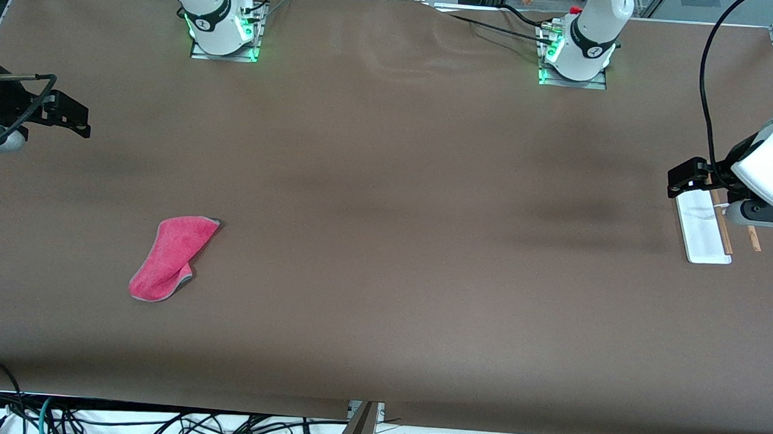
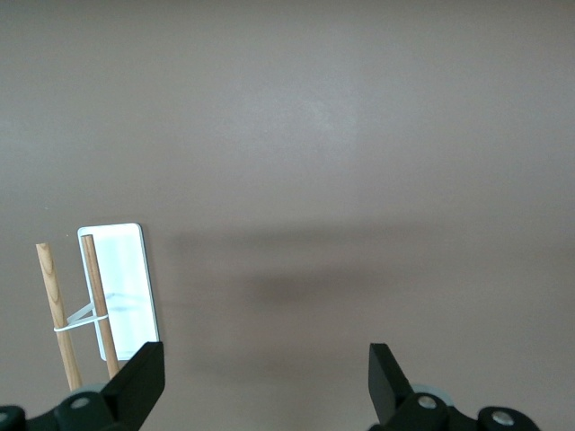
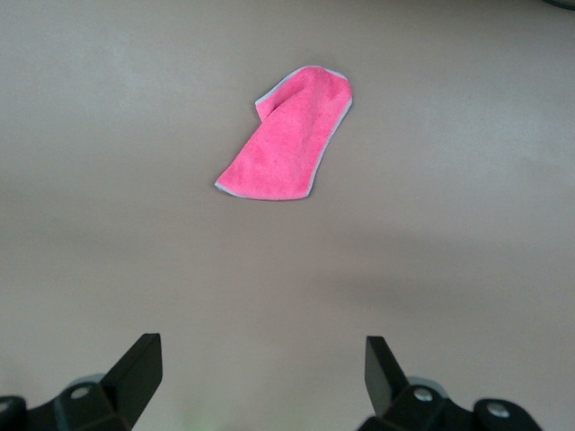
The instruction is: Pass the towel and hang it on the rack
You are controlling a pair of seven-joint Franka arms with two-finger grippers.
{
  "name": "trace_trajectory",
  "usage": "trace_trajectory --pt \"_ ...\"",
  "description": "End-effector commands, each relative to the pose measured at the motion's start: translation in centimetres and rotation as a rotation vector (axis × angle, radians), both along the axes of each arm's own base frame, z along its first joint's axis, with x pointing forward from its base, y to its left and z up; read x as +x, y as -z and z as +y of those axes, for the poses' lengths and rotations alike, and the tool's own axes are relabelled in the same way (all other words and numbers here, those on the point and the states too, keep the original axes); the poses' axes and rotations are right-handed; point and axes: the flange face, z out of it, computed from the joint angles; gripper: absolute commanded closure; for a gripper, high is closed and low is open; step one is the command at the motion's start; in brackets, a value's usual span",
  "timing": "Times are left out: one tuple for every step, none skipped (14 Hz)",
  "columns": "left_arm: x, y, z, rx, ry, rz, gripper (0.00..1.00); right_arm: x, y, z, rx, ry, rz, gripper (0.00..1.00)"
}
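1. We see the right gripper point(image 1: 77, 121) up in the air over the counter point(image 1: 385, 243) at the right arm's end, fingers point(image 3: 135, 368) spread wide and released, holding nothing.
2. From the right wrist view, bare counter lies between the spread fingers, and the towel point(image 3: 287, 139) lies flat well apart from them.
3. We note the towel point(image 1: 172, 259) on the counter toward the right arm's end, nearer to the front camera than the right gripper. It is pink-red with a thin grey trim, loosely folded over itself along one edge.
4. The left gripper point(image 1: 683, 179) hangs over the left arm's end of the counter, above the rack point(image 1: 707, 227); its fingers point(image 2: 144, 377) are also spread wide and released, empty.
5. The rack stands at the left arm's end: a flat white base with two thin brown rods point(image 2: 99, 305) joined by a white crosspiece. The left arm hides part of it in the front view.
6. Towel and rack sit well apart, at the two ends of the counter.
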Motion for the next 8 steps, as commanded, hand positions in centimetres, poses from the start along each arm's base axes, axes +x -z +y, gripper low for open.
trace_trajectory --pt "0.28 -0.43 0.06 -0.004 0.005 -0.001 0.0 0.05 -0.26 -0.02 0.0 0.017 -0.008 0.0" --pt "0.29 -0.44 0.06 -0.004 0.006 -0.003 0.0 0.07 -0.27 -0.02 0.0 0.017 -0.01 0.0" --pt "0.29 -0.44 0.06 -0.004 0.006 -0.003 0.0 0.07 -0.27 -0.02 0.0 0.017 -0.01 0.0" --pt "0.29 -0.44 0.06 -0.004 0.006 -0.003 0.0 0.07 -0.27 -0.02 0.0 0.017 -0.01 0.0" --pt "0.29 -0.44 -0.01 -0.003 0.007 -0.003 0.0 0.07 -0.27 -0.02 0.0 0.017 -0.01 0.0" --pt "0.29 -0.44 -0.03 -0.005 0.007 -0.003 0.0 0.07 -0.27 -0.02 0.0 0.017 -0.01 0.0" --pt "0.24 -0.54 -0.2 -0.005 0.01 -0.004 0.0 0.07 -0.27 -0.02 0.0 0.017 -0.01 0.0" --pt "0.23 -0.61 -0.48 -0.016 0.013 -0.005 0.0 0.07 -0.27 -0.02 0.0 0.017 -0.01 0.0"
